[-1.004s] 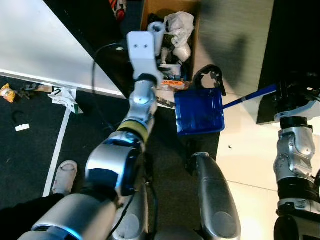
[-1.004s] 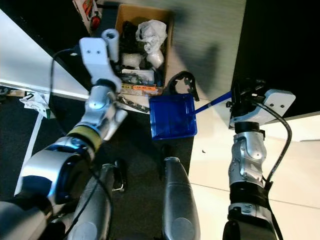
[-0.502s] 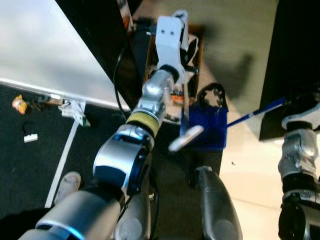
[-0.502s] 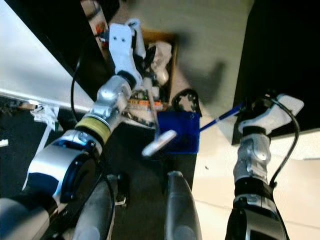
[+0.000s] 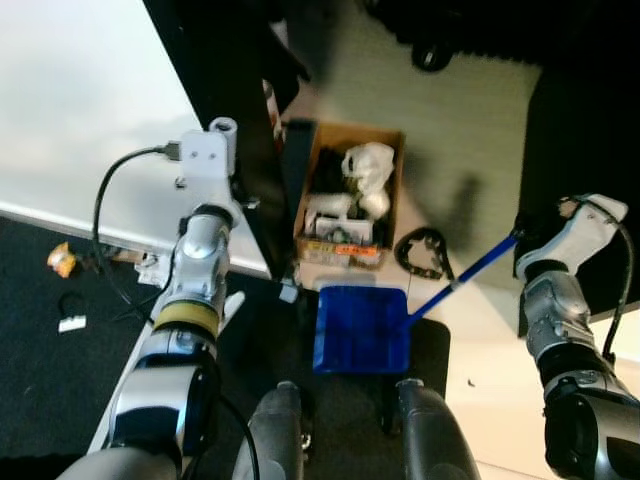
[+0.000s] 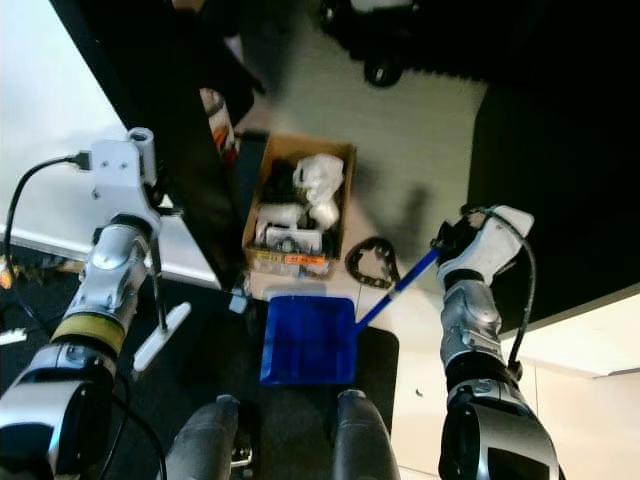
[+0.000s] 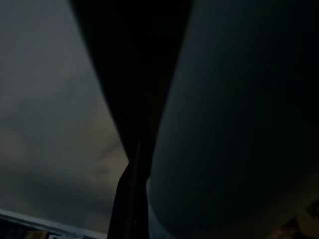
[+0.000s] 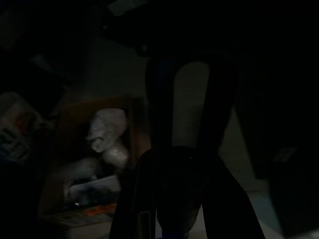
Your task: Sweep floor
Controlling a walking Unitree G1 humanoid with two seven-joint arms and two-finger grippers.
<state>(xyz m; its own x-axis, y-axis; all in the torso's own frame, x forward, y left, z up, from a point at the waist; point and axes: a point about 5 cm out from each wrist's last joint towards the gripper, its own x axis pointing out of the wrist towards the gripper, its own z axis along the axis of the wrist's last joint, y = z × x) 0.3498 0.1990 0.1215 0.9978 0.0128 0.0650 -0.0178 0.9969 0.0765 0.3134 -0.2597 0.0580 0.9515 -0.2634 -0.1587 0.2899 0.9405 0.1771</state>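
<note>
The right gripper [image 6: 450, 238] is holding the top end of the dustpan's long blue handle [image 6: 395, 288], with its fingers closed around it. The handle is slanting down to the blue dustpan [image 5: 362, 328], which is lying flat on the dark mat [image 5: 432, 345] just in front of the robot's two gray legs. The right arm is bending at the elbow and reaching up beside a black cabinet [image 5: 585, 120]. In the right wrist view it is very dark, but the two black fingers [image 8: 219, 124] are showing with the dark handle between them, and the box is showing behind them. Just past the dustpan, a cardboard box [image 5: 347, 205] full of crumpled white trash is sitting on the pale floor. A black ring-shaped thing [image 5: 423, 250] is lying next to the box, close to the handle. The left gripper [image 5: 222, 128] is reaching up and forward over the edge of a big white board [image 5: 80, 110]. I cannot tell if its fingers are apart or together. A thin stick with a flat white end [image 6: 160, 338] is hanging down beside the left arm. The left wrist view is dark and blurry, showing a big round gray shape. Small scraps [image 5: 62, 260] are lying on the dark carpet at the left.
</note>
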